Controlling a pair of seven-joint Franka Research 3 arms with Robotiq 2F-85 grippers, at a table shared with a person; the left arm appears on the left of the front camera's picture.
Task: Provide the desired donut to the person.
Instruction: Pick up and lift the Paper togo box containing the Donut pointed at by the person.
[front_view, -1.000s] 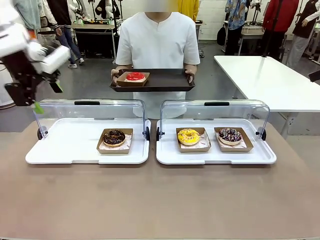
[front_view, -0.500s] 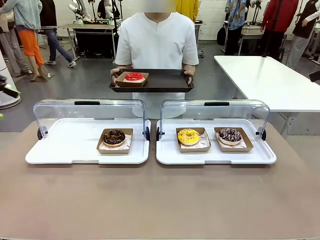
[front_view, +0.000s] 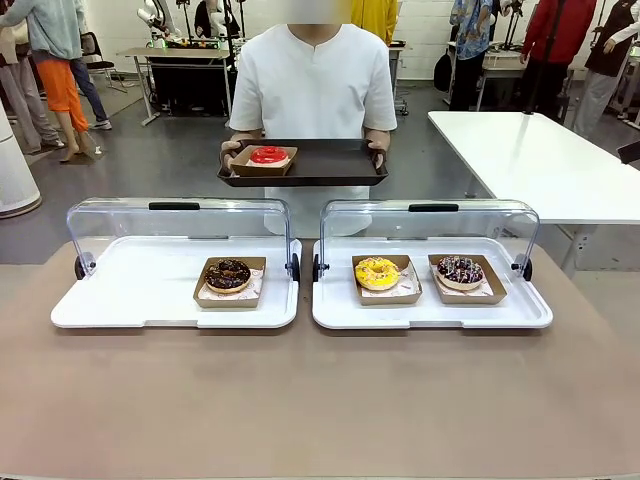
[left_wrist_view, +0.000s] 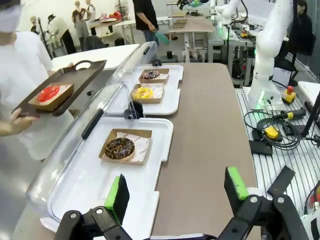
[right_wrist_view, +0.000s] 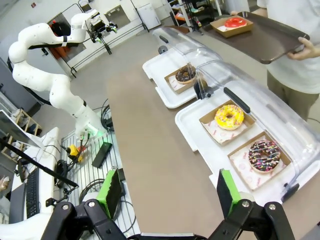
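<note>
Well, the person (front_view: 318, 80) in the white shirt stands at the top middle of the front view, both hands holding a dark tray (front_view: 335, 163) level. On the tray's left end sits the red donut (front_view: 269, 154) in a brown cardboard holder. Lower down, on the counter (front_view: 320, 400), two white trays lie side by side, their clear lids raised at the back. The left tray (front_view: 130, 300) carries a chocolate donut (front_view: 228, 273) toward its right side. The right tray (front_view: 430, 315) carries a yellow donut (front_view: 377, 271) and a sprinkled dark donut (front_view: 460, 268). Along the bottom edge of the left wrist view the left pincer (left_wrist_view: 177, 190) gapes wide, holding nothing. The right pincer (right_wrist_view: 169, 192), at the bottom of its own view, is likewise spread and empty.
</note>
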